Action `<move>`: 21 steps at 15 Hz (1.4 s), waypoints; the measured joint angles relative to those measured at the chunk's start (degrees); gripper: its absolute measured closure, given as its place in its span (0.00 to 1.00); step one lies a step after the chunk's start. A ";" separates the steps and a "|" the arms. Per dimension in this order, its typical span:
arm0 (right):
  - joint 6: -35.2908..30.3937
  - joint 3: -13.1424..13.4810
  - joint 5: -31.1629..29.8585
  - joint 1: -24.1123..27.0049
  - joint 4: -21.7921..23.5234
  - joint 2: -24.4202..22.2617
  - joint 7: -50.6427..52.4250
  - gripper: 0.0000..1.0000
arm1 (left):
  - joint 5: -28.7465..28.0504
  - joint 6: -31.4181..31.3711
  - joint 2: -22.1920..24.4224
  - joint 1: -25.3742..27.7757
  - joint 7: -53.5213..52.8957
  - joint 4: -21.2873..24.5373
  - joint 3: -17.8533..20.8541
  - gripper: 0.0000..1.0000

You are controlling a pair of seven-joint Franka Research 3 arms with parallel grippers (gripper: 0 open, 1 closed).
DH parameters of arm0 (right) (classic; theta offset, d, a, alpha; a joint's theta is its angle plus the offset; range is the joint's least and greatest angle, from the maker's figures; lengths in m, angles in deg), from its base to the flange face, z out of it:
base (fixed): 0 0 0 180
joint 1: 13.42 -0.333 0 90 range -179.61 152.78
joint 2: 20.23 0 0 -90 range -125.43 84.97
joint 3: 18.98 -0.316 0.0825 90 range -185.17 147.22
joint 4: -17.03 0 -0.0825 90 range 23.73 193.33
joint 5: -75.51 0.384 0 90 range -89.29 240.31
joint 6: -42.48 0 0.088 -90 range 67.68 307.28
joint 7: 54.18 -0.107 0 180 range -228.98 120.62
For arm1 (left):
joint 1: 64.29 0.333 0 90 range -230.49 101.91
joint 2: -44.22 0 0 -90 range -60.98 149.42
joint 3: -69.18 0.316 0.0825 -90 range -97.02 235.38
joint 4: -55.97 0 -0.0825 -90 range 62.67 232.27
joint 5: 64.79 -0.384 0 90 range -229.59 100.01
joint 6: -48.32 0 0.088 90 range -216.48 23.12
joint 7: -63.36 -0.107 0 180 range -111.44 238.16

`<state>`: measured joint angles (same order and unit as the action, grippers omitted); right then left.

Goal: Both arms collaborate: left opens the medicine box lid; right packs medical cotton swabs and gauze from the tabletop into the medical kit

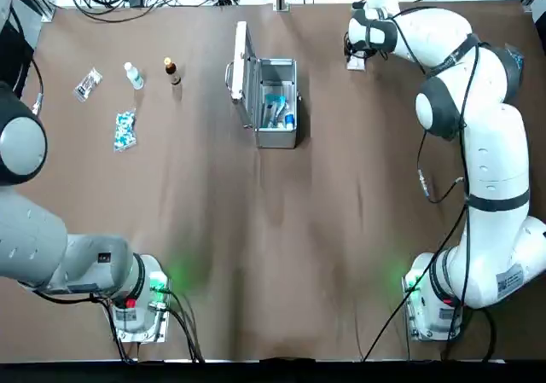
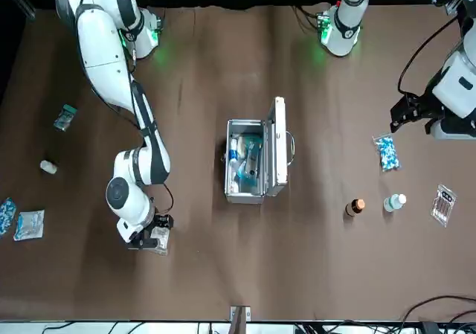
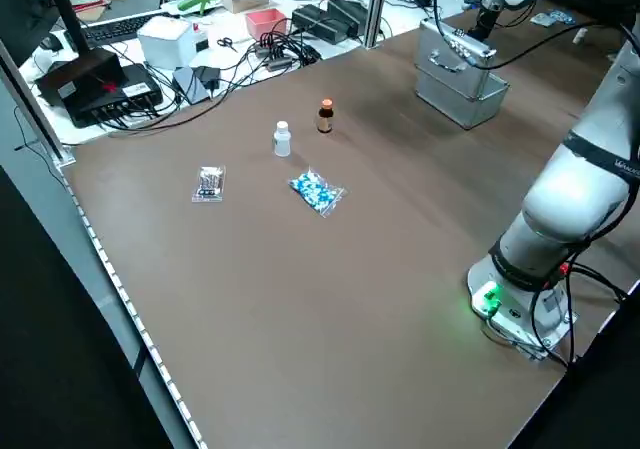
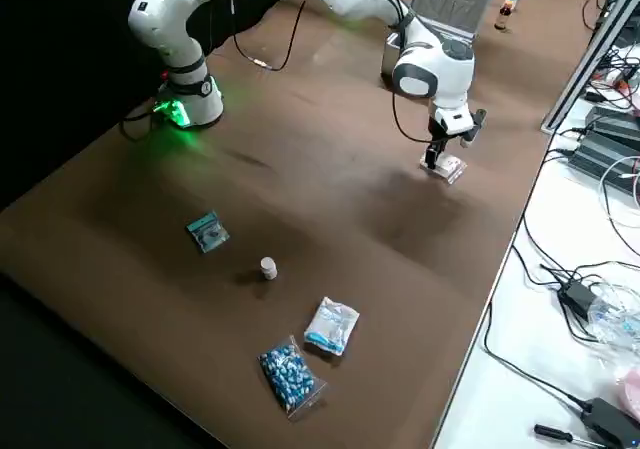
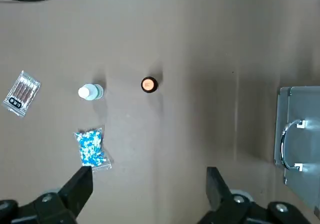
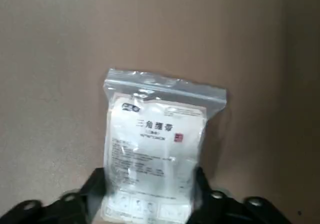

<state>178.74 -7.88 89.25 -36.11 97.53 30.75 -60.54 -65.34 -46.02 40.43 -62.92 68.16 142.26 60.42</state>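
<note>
- The left gripper (image 5: 150,184) hovers over the table's left side, fingers wide apart, nothing between them.
- Beneath lie a crinkled clear packet (image 5: 21,93), a smooth round bottle (image 5: 91,92), a speckled blue-white packet (image 5: 93,148) and a dark vial (image 5: 149,85).
- At the centre, the ribbed metal medical kit (image 1: 277,101) stands open, its flat lid (image 1: 242,76) upright on the left; teal-and-white contents (image 2: 250,161) lie inside.
- The right gripper (image 6: 150,189), far right, pinches a glossy zip-top white packet (image 6: 155,154) by its sides.
- The right side view shows what the top view doesn't: a teal packet (image 4: 208,231), white cylinder (image 4: 268,268), pale pouch (image 4: 331,326) and blue-speckled bag (image 4: 291,377).
</note>
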 joint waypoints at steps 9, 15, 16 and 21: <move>-7.86 -0.53 0.14 -0.59 -2.05 -1.37 -0.77 0.74 | 0.00 -0.01 -0.01 0.00 0.00 0.00 -0.06 0.00; -14.35 -1.41 3.32 -8.35 -2.87 -10.11 -11.78 0.74 | 0.00 -0.01 -0.04 -0.02 0.00 0.04 -0.08 0.00; -15.00 -1.55 4.58 -9.86 -2.88 -11.25 -13.24 0.74 | 0.00 -0.01 -0.04 -0.03 0.00 0.04 -0.09 0.00; -16.34 -2.25 8.66 -18.86 -2.55 -12.91 -20.39 0.72 | 0.00 -0.01 -0.04 0.02 0.00 0.05 -0.07 0.00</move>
<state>162.41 -10.13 97.91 -54.98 94.99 17.85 -80.93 -65.34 -46.03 40.38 -62.90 68.16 142.31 60.35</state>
